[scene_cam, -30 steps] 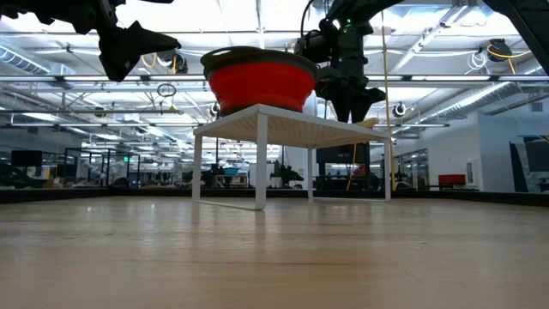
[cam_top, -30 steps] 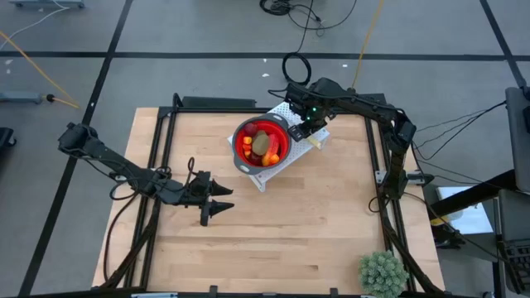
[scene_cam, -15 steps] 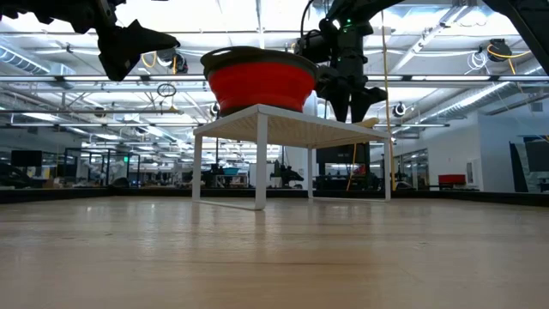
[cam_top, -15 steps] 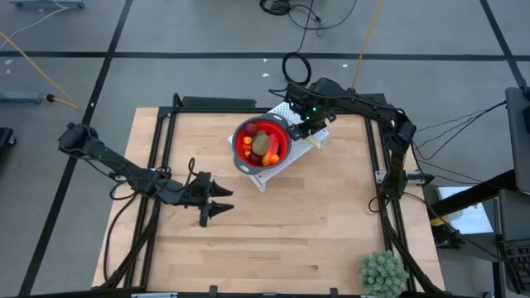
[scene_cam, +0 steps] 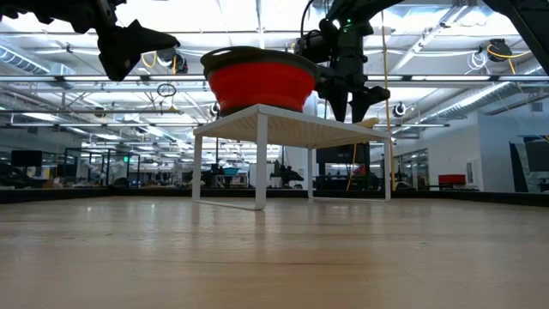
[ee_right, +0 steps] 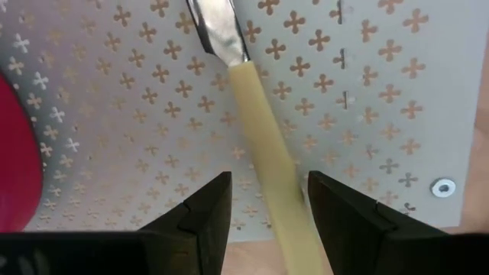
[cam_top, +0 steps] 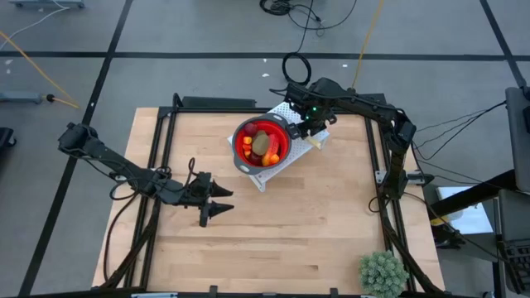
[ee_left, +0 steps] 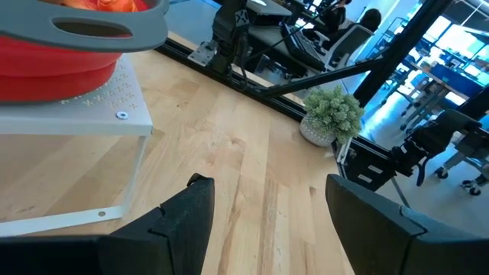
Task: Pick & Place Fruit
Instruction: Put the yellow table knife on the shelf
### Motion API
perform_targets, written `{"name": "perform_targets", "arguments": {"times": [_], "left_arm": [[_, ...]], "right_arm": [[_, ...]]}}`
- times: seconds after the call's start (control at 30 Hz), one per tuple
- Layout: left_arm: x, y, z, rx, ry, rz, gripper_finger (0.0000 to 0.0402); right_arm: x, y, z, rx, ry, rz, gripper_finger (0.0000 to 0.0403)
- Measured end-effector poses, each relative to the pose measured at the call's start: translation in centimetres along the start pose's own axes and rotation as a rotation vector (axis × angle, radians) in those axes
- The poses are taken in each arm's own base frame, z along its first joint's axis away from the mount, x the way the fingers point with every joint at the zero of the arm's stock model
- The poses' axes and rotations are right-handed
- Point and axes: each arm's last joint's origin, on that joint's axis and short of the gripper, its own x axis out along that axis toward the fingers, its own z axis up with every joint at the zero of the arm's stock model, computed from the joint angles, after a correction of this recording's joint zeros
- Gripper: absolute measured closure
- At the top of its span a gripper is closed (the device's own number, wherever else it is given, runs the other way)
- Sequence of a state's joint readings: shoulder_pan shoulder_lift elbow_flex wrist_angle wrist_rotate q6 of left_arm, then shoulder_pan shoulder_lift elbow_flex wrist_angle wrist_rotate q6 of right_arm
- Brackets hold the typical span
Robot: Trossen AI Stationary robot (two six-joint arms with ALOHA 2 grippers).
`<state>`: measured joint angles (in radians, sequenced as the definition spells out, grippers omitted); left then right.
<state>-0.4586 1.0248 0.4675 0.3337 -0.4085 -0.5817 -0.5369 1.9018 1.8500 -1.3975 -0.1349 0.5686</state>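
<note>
Fruit (cam_top: 262,146) sits piled in red bowl (cam_top: 247,157) on white perforated stand (cam_top: 308,139); we judge placing nearly done. Right gripper (ee_right: 263,200) hangs open, empty, straddling cream knife handle (ee_right: 263,164). Left gripper (ee_left: 263,206) open, idle over table (cam_top: 290,223). Next: we find remaining pieces.

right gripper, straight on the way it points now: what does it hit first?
Most likely the cream knife handle, lying between the open jaws of the right gripper on the perforated white stand. Depth is hard to judge.
</note>
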Motion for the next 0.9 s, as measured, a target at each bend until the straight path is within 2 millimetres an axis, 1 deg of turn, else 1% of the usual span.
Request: {"name": "perform_targets", "arguments": {"times": [0.43,0.5,0.9], "left_arm": [[0.00,-0.05,-0.03,0.000,0.010,-0.016,0.0151],[0.00,-0.05,-0.03,0.000,0.010,-0.016,0.0151],[0.00,-0.05,-0.02,0.001,0.009,-0.016,0.0151]], "right_arm": [[0.00,-0.04,-0.12,0.072,0.012,-0.004,0.0236],[0.00,-0.02,-0.25,0.073,0.034,0.008,0.0236],[0.00,-0.03,-0.23,0.050,0.031,0.007,0.0236]]}}
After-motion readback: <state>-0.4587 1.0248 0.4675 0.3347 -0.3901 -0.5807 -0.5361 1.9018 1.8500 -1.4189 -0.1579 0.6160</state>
